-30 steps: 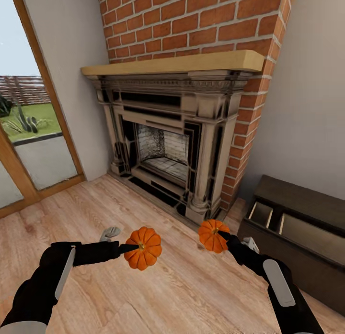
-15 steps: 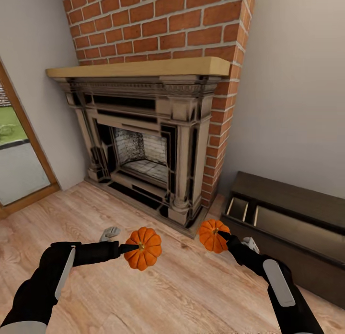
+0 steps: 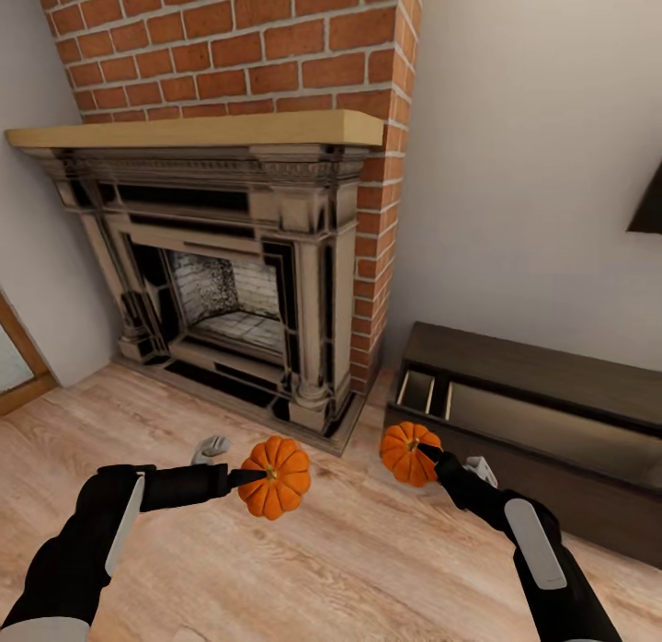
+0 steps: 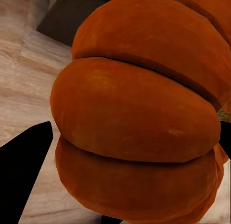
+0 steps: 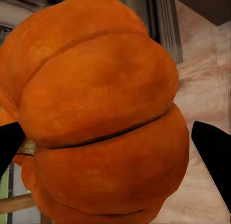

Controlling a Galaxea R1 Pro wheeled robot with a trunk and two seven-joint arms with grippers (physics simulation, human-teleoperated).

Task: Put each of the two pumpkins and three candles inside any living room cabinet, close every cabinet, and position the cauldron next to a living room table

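Each end effector (image 3: 262, 477) (image 3: 425, 453) grips a pumpkin (image 3: 276, 477) (image 3: 405, 452).

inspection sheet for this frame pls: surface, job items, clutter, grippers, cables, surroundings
Surface: light wood plank floor; no tabletop in view.
Job's things: larger pumpkin in the left gripper, off the floor; smaller pumpkin in the right gripper. Dark-brown cabinet against the wall at right, drawers pulled open, pale interiors showing, nothing visible in them.
Clutter: nothing seen.
Grippers: both jaws shut on a pumpkin; each pumpkin sits close up between dark fingertips in its wrist view.
Cables: nothing seen.
Surroundings: ornate fireplace with pale wood mantel and red brick chimney; plain grey wall.
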